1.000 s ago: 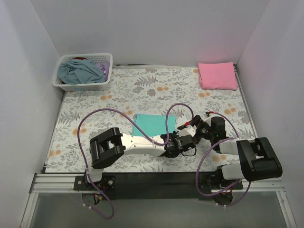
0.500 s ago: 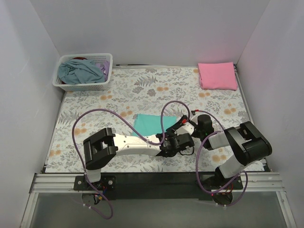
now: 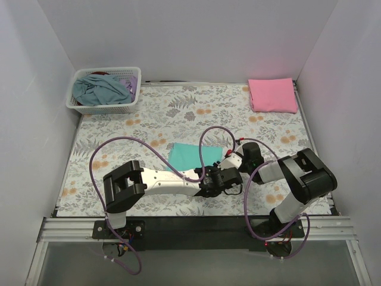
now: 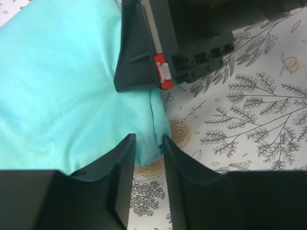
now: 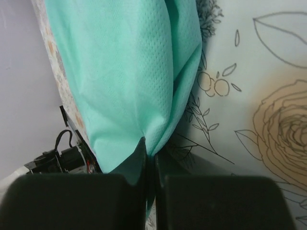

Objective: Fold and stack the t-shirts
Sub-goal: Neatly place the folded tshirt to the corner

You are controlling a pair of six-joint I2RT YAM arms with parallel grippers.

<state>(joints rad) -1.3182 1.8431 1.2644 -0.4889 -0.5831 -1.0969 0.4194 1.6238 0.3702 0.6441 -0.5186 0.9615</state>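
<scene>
Teal t-shirt [image 5: 124,72] now pinched by right fingers [image 5: 120,201].

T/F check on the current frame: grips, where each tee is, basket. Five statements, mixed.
1. The right gripper is shut on the teal t-shirt. True.
2. The pink t-shirt is in the basket. False: it lies folded at the table's far right corner; the basket holds blue-grey cloth.
3. The left gripper is clamped fully shut. False: its jaws stand apart, with a teal corner between them.
4. The basket sits at the far left corner. True.
5. The teal t-shirt is stacked on the pink one. False: they lie well apart.
</scene>
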